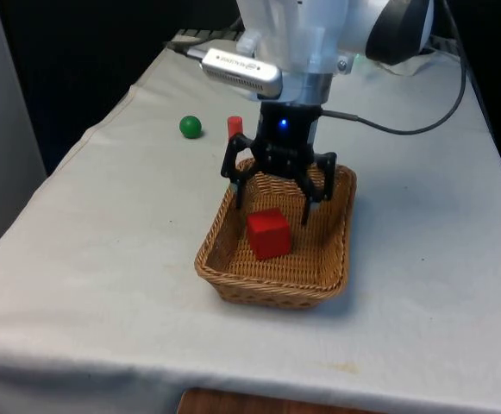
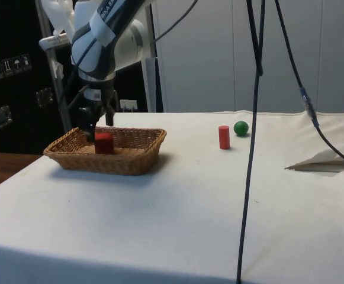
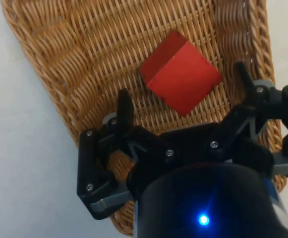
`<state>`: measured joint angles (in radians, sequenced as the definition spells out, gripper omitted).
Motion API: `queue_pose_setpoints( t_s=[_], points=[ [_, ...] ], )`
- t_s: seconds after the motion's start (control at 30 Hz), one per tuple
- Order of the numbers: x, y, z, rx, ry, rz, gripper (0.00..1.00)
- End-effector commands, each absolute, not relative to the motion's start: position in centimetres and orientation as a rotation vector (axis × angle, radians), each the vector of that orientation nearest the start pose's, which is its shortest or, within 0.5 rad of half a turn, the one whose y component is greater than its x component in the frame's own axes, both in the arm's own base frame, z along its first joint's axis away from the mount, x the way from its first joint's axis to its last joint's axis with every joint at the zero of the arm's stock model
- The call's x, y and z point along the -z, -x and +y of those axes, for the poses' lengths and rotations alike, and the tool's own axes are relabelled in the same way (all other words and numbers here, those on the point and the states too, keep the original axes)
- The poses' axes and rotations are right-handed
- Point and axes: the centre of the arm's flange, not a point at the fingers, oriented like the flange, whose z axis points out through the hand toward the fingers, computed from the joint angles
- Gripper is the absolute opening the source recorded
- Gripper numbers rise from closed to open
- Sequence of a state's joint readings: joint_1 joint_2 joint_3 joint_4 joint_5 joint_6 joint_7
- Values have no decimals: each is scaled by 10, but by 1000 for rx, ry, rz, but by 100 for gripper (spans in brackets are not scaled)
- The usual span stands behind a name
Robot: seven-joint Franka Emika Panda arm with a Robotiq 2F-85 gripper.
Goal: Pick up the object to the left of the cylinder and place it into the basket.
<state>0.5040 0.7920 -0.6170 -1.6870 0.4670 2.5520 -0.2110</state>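
The black two-finger gripper [image 1: 274,203], jaws spread and empty, partly hides the woven wicker basket [image 1: 224,285], the red cube [image 1: 268,233] lying just below its fingertips.

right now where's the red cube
The red cube lies in the basket, just below the open gripper. The red cylinder and green ball stand on the cloth beyond the basket.

The white seven-joint arm reaches down from above, wrist pointing straight at the table. Its black two-finger gripper [image 1: 274,210] hangs low, fingers spread wide and holding nothing. One fingertip [image 3: 124,101] and its partner stand well apart in the wrist view. From the side, the gripper [image 2: 96,131] sits vertical beneath the bent forearm.
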Motion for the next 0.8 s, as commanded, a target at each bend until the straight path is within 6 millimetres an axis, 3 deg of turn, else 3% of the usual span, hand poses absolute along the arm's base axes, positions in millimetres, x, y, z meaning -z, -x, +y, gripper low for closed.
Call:
queue_pose_setpoints(
  t_s=[0.0,0.1,0.17,0.43,0.73,0.77],
  points=[
    [-236,-695,-27,373,3260,112,100],
    [-237,-697,-27,382,3258,115,100],
    [-253,-694,-27,374,3256,111,100],
    [-283,-692,-27,378,3247,97,100],
    [-313,-689,-24,374,3236,74,100],
    [-310,-691,-24,380,3231,75,100]
  ],
)
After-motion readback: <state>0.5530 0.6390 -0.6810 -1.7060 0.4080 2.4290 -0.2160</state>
